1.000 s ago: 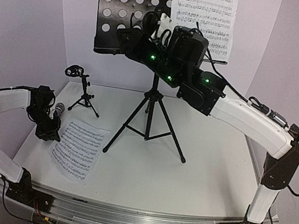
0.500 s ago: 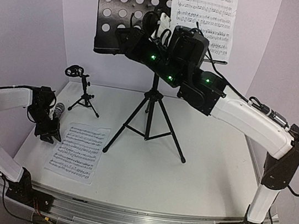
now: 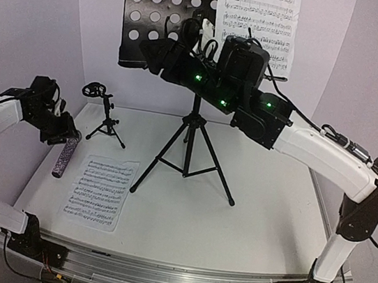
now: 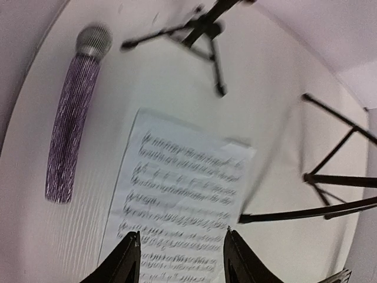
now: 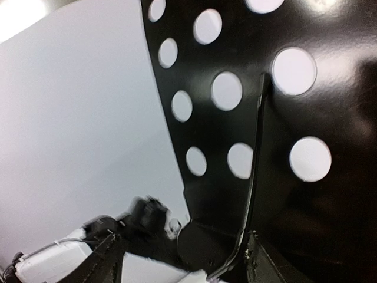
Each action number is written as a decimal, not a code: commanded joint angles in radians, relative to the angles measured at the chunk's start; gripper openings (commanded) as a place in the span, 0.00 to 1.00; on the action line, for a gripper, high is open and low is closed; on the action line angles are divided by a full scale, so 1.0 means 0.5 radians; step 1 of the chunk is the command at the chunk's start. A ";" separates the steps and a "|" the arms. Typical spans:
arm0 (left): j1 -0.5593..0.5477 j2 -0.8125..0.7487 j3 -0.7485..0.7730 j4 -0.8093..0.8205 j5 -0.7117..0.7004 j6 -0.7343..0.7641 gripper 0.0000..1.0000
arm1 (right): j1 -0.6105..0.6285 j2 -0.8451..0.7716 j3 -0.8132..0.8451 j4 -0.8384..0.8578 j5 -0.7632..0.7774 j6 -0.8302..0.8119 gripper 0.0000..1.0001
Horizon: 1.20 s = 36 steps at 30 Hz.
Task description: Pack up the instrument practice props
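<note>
The glittery purple microphone lies on the table, left of a white sheet-music page, its grey mesh head pointing away. My left gripper hangs open above that page, holding nothing. In the top view it sits just above the microphone. The small black mic stand stands behind. The tall music stand carries a perforated desk with another page. My right gripper is open, jaws on either side of the desk's lower left corner.
White walls close in the table at the back and on both sides. The music stand's tripod legs spread across the table's middle. My right arm reaches up and across from the right side.
My left gripper has opened and lifted up and back; the microphone still lies beside the page. My right gripper has opened wider at the desk's corner.
</note>
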<state>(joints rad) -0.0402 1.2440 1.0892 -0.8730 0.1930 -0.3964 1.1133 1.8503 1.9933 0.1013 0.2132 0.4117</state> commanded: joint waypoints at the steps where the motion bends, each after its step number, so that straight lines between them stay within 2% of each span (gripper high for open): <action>1: 0.004 -0.349 0.139 0.636 0.292 0.159 0.48 | 0.013 -0.201 -0.059 -0.149 -0.232 -0.110 0.70; 4: 0.004 -0.433 0.174 0.977 0.466 0.333 0.49 | 0.013 -0.277 -0.084 -0.444 -0.348 -0.283 0.71; 9: -0.025 -0.329 0.362 1.166 1.062 0.504 0.59 | 0.013 -0.481 -0.217 -0.935 -0.271 -0.599 0.73; 13: -0.193 -0.312 0.235 1.162 1.028 0.652 0.58 | 0.013 -0.749 -0.618 -0.985 -0.224 -0.781 0.75; 17: -0.528 -0.356 -0.157 1.293 0.960 1.136 0.59 | 0.010 -0.950 -1.094 -0.983 -0.080 -1.036 0.80; 22: -0.885 -0.189 -0.310 1.398 0.777 1.449 0.59 | -0.014 -1.071 -1.303 -0.982 -0.003 -1.020 0.83; 25: -1.019 -0.127 -0.345 1.504 0.742 1.625 0.59 | -0.015 -1.163 -1.289 -1.034 0.023 -0.972 0.83; 28: -1.169 -0.106 -0.354 1.553 0.741 1.805 0.58 | -0.083 -1.245 -1.161 -1.257 0.081 -0.864 0.84; 30: -1.282 -0.119 -0.347 1.562 0.749 1.898 0.58 | -0.269 -1.252 -0.986 -1.525 0.020 -0.662 0.84; 32: -1.415 -0.137 -0.331 1.573 0.770 1.966 0.58 | -0.545 -1.181 -0.759 -1.856 -0.166 -0.518 0.82; 36: -1.597 -0.098 -0.174 1.599 0.814 1.877 0.58 | -0.873 -0.991 -0.244 -2.208 -0.354 -0.550 0.80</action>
<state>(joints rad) -0.7671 1.1981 0.9066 -0.1371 0.5748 0.5196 0.8034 1.2923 1.6443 -0.7564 0.1504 0.0841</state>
